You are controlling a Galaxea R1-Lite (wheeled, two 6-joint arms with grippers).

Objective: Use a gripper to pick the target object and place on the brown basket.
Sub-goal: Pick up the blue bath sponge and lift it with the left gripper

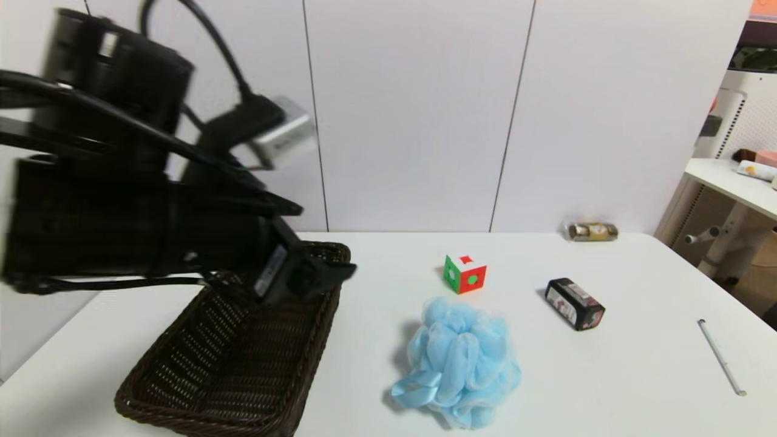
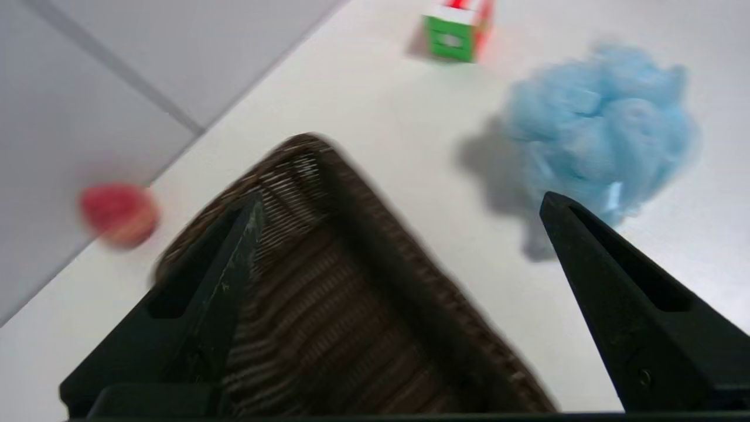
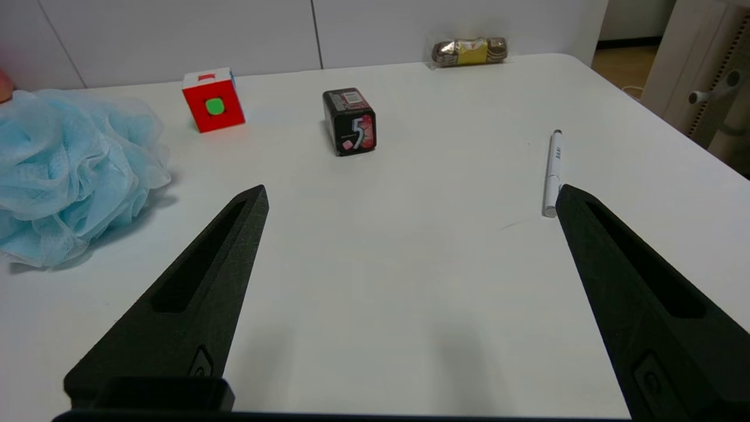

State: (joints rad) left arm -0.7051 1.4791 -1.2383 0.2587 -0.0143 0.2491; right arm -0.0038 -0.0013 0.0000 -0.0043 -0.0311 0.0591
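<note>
The fluffy light blue bath pouf [image 1: 459,359] lies on the white table [image 1: 637,370], to the right of the brown basket [image 1: 200,388]; its ribbon loop sits at its front left. The pouf also shows in the left wrist view [image 2: 597,126] and in the right wrist view [image 3: 64,170]. My left gripper [image 1: 331,270] hangs open and empty above the basket's far right part [image 2: 351,305], apart from the pouf. My right gripper [image 3: 410,196] is open and empty above bare table; it is out of the head view.
A red-green-white cube [image 1: 464,274] stands behind the pouf. A black box [image 1: 575,303] lies to its right, a white pen [image 1: 720,357] near the right edge, a wrapped packet [image 1: 591,231] at the back. A small red thing [image 2: 119,214] lies beyond the basket.
</note>
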